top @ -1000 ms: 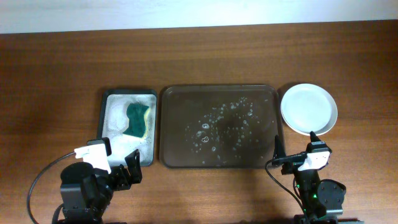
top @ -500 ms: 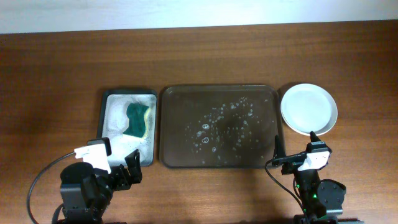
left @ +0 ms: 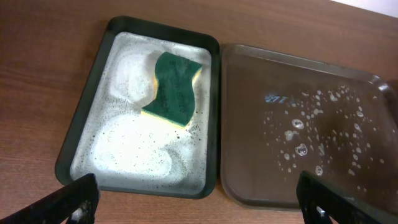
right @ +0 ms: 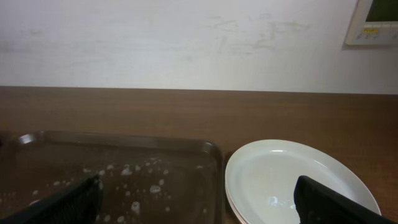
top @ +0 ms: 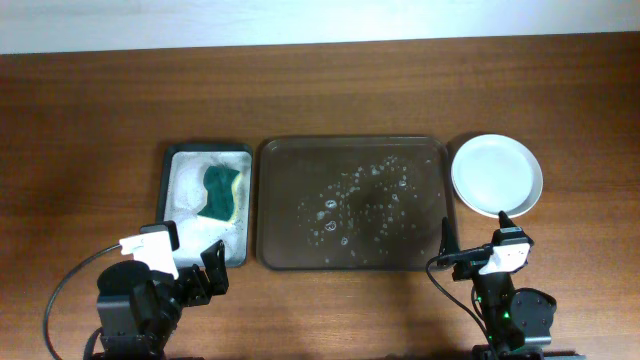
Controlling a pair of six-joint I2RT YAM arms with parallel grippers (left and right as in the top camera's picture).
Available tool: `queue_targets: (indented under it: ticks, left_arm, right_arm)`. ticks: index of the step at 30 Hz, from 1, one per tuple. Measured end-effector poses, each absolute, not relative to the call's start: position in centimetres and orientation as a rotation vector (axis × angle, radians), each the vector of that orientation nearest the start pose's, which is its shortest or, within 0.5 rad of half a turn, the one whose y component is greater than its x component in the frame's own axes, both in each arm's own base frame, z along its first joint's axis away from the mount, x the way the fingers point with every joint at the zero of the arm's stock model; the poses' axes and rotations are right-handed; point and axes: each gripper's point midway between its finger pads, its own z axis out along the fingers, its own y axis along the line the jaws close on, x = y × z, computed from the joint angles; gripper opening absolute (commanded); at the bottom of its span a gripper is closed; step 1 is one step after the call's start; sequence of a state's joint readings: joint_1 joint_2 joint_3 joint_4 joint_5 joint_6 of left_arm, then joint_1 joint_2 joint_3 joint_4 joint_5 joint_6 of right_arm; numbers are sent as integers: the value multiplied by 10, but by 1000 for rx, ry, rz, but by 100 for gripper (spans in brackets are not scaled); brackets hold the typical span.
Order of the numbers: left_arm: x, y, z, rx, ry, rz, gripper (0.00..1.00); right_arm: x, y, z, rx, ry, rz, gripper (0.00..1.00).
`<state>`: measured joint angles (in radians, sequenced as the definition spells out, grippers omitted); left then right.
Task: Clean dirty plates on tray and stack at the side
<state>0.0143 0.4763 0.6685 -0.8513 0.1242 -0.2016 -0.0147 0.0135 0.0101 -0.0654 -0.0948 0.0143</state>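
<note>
Soft, even indoor light with faint shadows. In the overhead view the wall (top: 320,20) is blown out white and the plates (top: 497,175) are nearly overexposed. The wet tray (left: 298,143) has a dull sheen. The fingers (left: 71,202) are dark and soft-focus in the wrist-view corners.

arms (top: 130,310): 2, black; white wrist blocks (top: 148,246) | cable (top: 62,288): black, looped | claw fingers (left: 69,203): black

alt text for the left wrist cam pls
A small black tray of white soapy foam with a green sponge in it sits on a wooden table, close beside the brown tray, which is wet, dotted with suds and shows no plates. The left gripper is open, its dark fingertips at the bottom corners.
</note>
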Motion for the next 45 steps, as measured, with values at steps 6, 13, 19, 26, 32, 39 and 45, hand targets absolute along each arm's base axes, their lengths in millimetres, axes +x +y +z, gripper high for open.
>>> queue_targets:
  ticks: [6, 13, 19, 26, 32, 39, 45]
  left_arm:
    - [205, -17, 194, -169, 2181, -235, 99]
    - [221, -12, 179, -147, 1920, -212, 99]
    - [238, -11, 193, -101, 1621, -202, 99]
    - [245, -11, 200, 5, 1490, -103, 99]
    - [246, -13, 161, 49, 1637, -80, 99]
    - [246, -14, 161, 60, 1637, -77, 99]
    - [246, -14, 160, 62, 1637, -78, 99]
  right_arm:
    - [246, 13, 159, -49, 1639, 77, 99]
    - [246, 13, 159, -49, 1640, 77, 99]
    - [246, 13, 159, -49, 1640, 78, 99]
    - [246, 13, 159, -49, 1639, 77, 99]
    - [246, 13, 159, -49, 1640, 77, 99]
    - [246, 13, 159, -49, 1640, 78, 99]
    - [246, 13, 159, -49, 1640, 77, 99]
